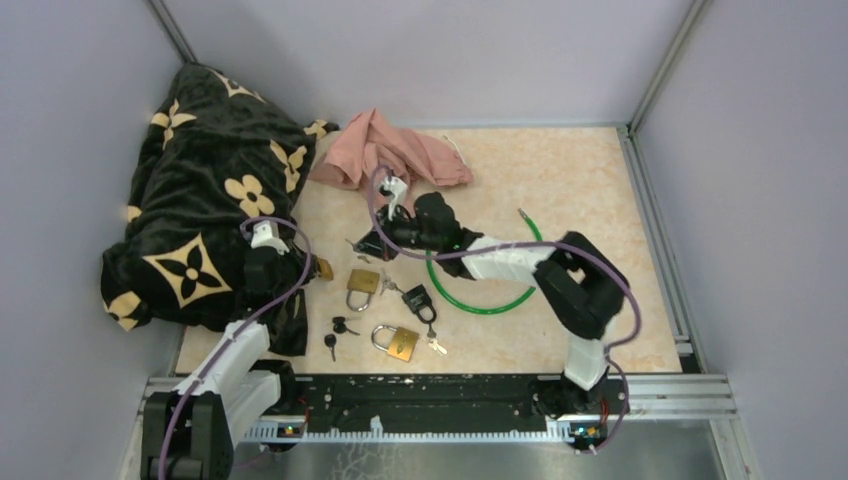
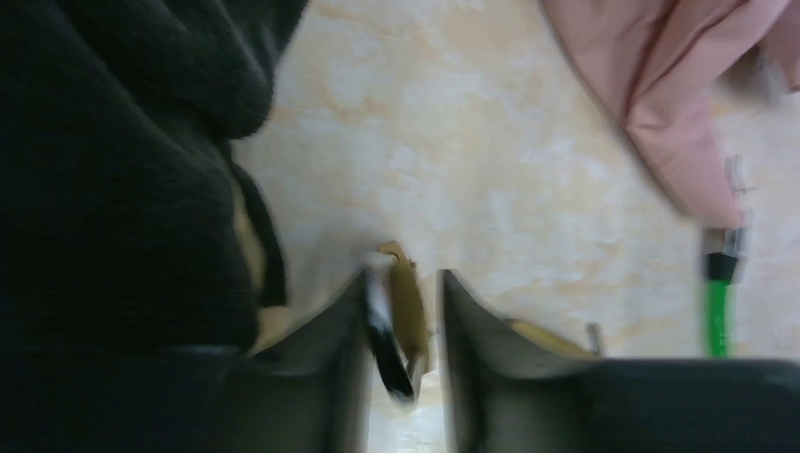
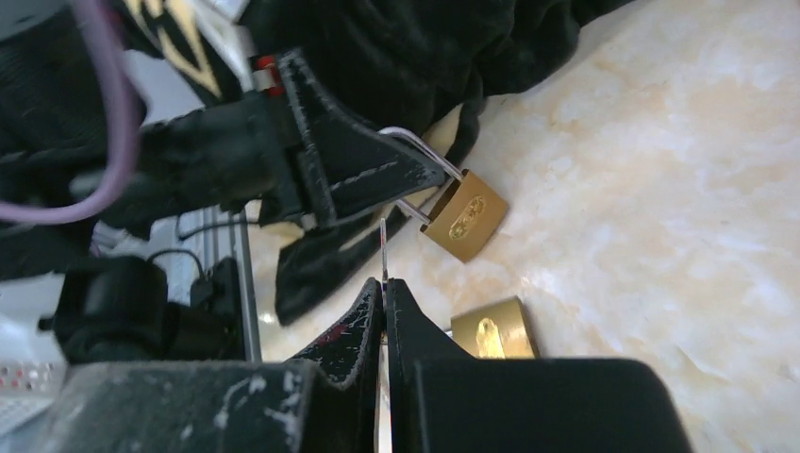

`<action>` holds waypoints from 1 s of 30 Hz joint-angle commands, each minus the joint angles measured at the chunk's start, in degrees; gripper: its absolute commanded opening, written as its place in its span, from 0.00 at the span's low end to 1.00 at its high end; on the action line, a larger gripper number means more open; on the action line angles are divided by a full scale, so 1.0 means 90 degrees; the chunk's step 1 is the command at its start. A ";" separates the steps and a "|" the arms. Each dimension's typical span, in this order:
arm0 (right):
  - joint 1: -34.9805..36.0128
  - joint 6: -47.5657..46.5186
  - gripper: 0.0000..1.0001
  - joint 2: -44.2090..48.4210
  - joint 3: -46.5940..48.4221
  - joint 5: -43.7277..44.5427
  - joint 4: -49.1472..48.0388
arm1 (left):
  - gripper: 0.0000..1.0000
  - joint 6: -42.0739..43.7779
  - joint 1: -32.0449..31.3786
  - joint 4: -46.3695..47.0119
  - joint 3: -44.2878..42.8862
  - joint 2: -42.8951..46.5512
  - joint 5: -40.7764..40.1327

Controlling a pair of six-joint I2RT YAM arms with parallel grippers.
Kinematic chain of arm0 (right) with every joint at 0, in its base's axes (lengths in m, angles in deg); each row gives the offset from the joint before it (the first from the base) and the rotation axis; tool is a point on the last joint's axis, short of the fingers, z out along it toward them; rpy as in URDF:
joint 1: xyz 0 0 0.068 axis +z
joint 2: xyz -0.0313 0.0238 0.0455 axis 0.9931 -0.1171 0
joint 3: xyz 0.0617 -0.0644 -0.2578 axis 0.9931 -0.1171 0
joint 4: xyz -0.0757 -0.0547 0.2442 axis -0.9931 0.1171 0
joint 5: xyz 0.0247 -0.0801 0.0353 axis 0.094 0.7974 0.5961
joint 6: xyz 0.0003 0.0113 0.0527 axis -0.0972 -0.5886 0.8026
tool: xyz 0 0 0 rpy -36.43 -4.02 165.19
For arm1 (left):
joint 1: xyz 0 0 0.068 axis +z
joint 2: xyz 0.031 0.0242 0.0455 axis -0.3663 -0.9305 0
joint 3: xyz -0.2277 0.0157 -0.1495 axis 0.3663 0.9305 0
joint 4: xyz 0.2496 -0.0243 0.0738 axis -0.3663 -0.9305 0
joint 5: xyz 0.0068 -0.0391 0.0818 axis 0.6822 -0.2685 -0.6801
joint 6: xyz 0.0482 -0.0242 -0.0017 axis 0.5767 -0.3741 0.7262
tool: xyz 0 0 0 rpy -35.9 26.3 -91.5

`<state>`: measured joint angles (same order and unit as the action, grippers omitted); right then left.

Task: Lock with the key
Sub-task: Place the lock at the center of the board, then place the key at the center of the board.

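While outstretched, left hand [image 2: 404, 288]: has padlock [image 3: 464, 217] hanging by shackle [image 3: 425, 143].
right hand [image 3: 385, 288]: shut on key [image 3: 382, 250].
worktop [image 1: 580, 190]: marbled beige; grey walls [image 1: 450, 50].

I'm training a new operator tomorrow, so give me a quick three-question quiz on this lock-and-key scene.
1. True or false: the right gripper is shut on a thin key.
2. By which part does the brass padlock hang from the left gripper?
A) its shackle
B) its body
C) a ring of keys hung from it
3. Fill in: the crumpled cloth beyond both grippers is ____ in colour.

Key: 1 true; 2 A; 3 pink.
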<state>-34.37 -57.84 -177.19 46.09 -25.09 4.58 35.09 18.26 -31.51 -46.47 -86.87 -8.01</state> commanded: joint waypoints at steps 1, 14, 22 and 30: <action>0.0217 0.1063 0.00 -0.1230 0.1260 0.0090 -0.0212 | 0.54 -0.0312 0.0046 0.0197 0.0139 0.0289 -0.0721; 0.0233 0.1642 0.00 -0.3726 0.3791 0.0756 0.1652 | 0.99 -0.0343 0.0017 -0.0219 -0.0005 0.1900 -0.1257; 0.0183 0.0119 0.35 -0.3306 0.4851 0.1818 0.4262 | 0.99 -0.0147 -0.0082 0.0032 0.0106 0.2144 -0.1017; 0.0096 -0.2106 0.68 -0.1607 0.4270 0.4345 0.7110 | 0.99 -0.0421 -0.0154 0.0453 0.0338 0.2422 -0.0072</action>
<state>-32.77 -65.23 -201.62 86.50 -0.20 55.35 32.45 17.30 -31.46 -45.29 -67.00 -14.96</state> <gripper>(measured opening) 0.661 0.987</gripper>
